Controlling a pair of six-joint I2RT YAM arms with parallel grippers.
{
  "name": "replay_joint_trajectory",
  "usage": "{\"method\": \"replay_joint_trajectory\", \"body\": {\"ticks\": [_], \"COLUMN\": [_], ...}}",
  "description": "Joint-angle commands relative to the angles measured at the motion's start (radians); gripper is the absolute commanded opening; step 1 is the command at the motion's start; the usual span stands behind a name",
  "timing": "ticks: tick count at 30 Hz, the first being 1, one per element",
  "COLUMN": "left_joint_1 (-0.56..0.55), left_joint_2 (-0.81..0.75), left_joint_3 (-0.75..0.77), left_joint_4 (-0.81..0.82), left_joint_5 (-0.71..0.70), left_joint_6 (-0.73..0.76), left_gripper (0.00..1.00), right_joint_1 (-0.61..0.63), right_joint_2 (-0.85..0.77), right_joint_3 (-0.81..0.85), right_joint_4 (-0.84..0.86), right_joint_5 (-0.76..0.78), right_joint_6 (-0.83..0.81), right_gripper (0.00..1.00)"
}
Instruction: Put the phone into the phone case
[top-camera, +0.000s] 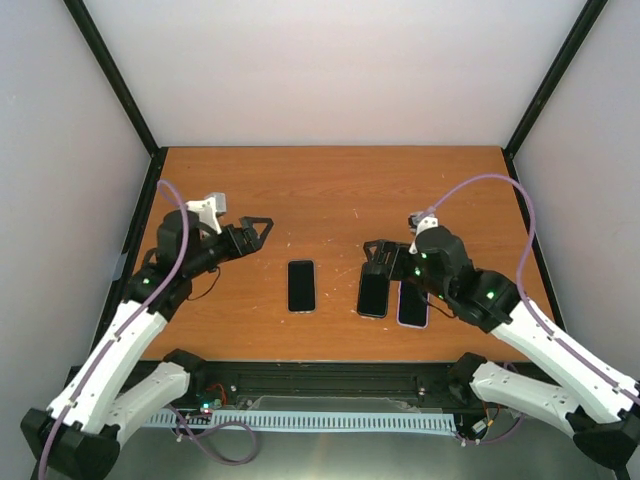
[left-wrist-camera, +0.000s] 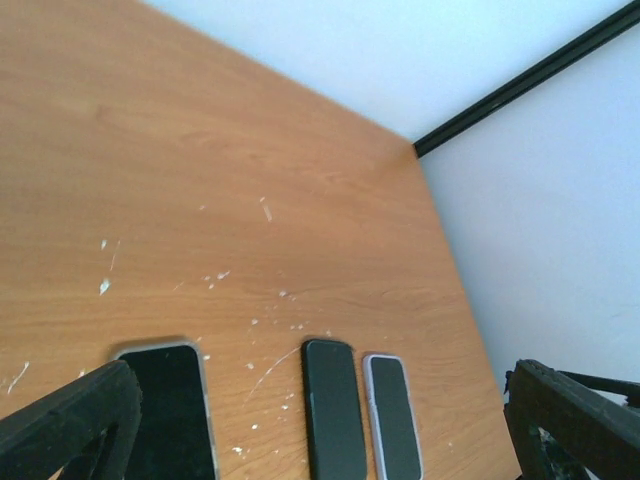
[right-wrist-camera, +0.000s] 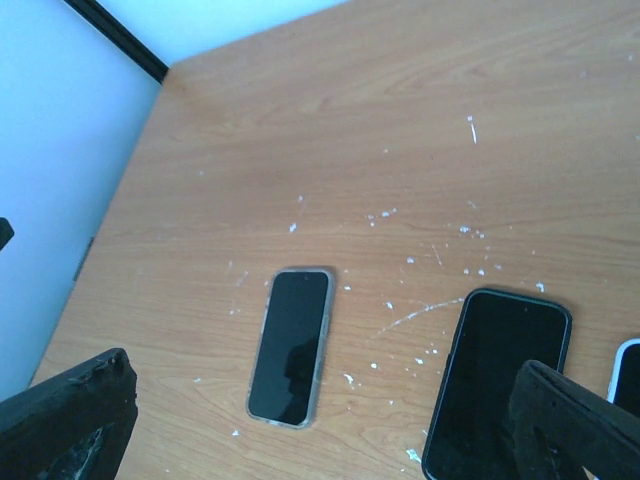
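Stock on your table (top-camera: 330, 190): grey-edged phone (top-camera: 301, 286) alone; black phone (top-camera: 373, 294) just beside purple-edged phone (top-camera: 412, 304). Left gripper (top-camera: 262, 233) fingers apart, empty; right gripper (top-camera: 380, 258) likewise, over black phone.

Three phones lie face up on the scuffed wooden bench (left-wrist-camera: 200, 150): a grey-rimmed phone (left-wrist-camera: 170, 410) apart at left, a black phone (left-wrist-camera: 335, 415) just beside a lilac-rimmed phone (left-wrist-camera: 393, 415). The left hand (left-wrist-camera: 320, 395) gapes wide, fingers (left-wrist-camera: 70, 425) in the lower corners.
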Motion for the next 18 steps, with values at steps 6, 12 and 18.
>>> {"method": "replay_joint_trajectory", "body": {"ticks": [6,12,18], "left_joint_1": [0.003,0.003,0.003], "left_joint_2": [-0.188,-0.250,-0.283], "left_joint_3": [0.038,-0.029,-0.071], "left_joint_4": [-0.025,0.005,0.018], "left_joint_5": [0.031,0.033,0.033], "left_joint_6": [0.057,0.041,0.029], "left_gripper": [0.99,0.99,0.99], "right_joint_1": [-0.003,-0.003,-0.003], "right_joint_2": [-0.148,-0.159,-0.126], "right_joint_3": [0.030,-0.011,-0.032], "right_joint_4": [-0.044,-0.033,-0.031], "right_joint_5": [0.044,0.042,0.019], "right_joint_6": [-0.044,-0.023,-0.003], "right_gripper": [1.00,1.00,1.00]}}
